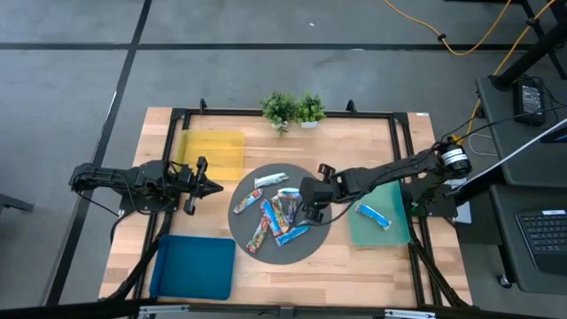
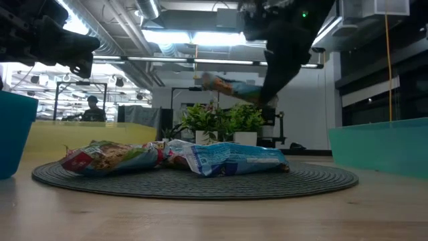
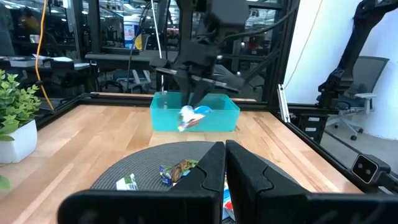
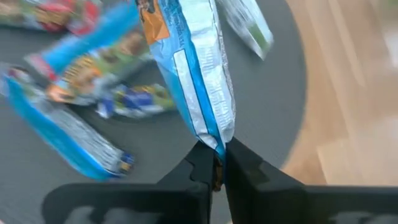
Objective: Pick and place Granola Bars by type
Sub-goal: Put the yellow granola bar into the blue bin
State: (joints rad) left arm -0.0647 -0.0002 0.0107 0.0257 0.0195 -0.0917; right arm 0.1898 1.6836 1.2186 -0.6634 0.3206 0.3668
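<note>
I'm seeing one blue bar (image 1: 373, 214) binned; my right gripper (image 4: 214, 163) is pinching a second (image 4: 193, 74) above the mat (image 1: 326, 237) — several waiting.

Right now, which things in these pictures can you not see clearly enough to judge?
- High view: one end of the bar held by the right gripper is hidden under that gripper.
- Right wrist view: the print on the held bar is blurred.
- Low view: bars behind the front ones on the round grey mat are hidden.
- Left wrist view: the left gripper covers part of the pile.
</note>
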